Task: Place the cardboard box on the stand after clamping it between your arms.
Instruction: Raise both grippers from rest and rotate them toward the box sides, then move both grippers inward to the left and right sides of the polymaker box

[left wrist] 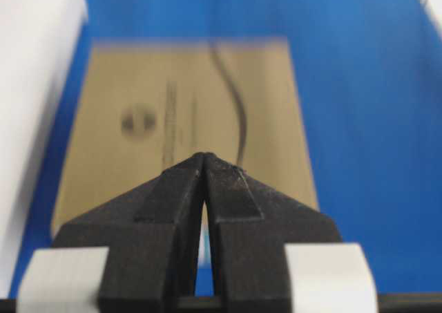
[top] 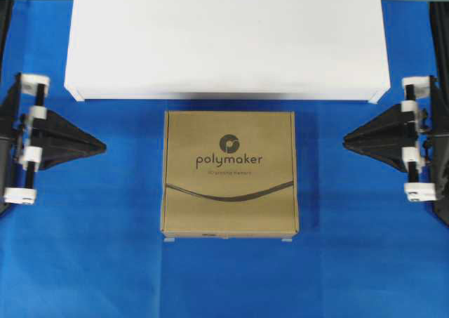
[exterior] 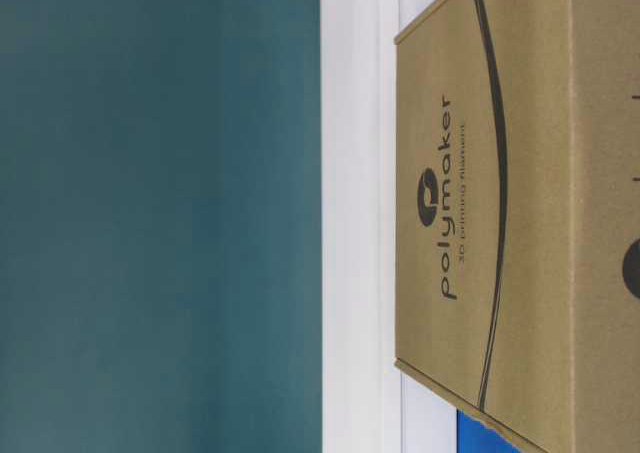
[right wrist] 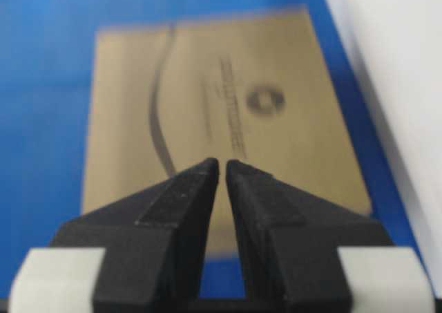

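Cardboard box [top: 229,173] lies before stand [top: 226,37]; left tool [top: 102,147] and right tool [top: 346,141] closed, empty, apart.

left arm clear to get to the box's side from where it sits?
Probably yes. The left gripper, shut, points at the cardboard box with only bare blue cloth between them. The stand sits behind the box, off that line.

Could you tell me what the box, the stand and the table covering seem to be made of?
Cardboard box: matte brown cardboard, printed dark logo, folded edges. Stand: smooth plain white, possibly painted board or plastic; cannot tell. Table covering: blue, matte, probably cloth.
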Robot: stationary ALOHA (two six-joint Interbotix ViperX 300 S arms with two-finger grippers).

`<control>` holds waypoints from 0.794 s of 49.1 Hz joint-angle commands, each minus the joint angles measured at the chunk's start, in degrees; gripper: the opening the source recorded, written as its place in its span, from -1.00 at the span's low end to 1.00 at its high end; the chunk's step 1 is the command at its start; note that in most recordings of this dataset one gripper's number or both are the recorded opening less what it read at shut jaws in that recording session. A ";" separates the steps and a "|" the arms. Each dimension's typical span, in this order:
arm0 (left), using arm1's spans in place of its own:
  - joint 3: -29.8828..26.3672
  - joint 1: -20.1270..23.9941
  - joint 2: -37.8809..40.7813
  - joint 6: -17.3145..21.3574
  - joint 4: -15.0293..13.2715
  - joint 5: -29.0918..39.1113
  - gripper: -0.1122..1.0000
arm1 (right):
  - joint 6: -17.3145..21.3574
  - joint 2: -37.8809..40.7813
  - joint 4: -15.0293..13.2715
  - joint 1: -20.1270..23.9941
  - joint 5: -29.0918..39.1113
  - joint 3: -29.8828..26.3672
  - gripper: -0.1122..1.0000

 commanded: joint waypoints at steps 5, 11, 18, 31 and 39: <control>-5.01 1.14 5.45 0.09 0.26 13.01 -0.80 | 0.35 5.36 0.09 -1.14 13.71 -5.27 -0.78; -6.33 2.29 8.44 0.09 0.44 18.72 -0.80 | 0.18 8.96 -0.26 -1.14 20.57 -6.33 -0.78; -7.91 2.72 12.30 0.35 1.23 24.61 -0.80 | -0.62 12.39 -1.14 -1.14 27.77 -7.47 -0.77; -9.84 2.72 17.23 3.78 1.32 29.44 -0.80 | -1.32 14.94 -1.76 -1.67 32.78 -8.09 -0.71; -9.40 2.90 18.28 3.78 1.32 28.74 -0.61 | -1.32 15.29 -1.76 -1.93 33.05 -7.38 -0.39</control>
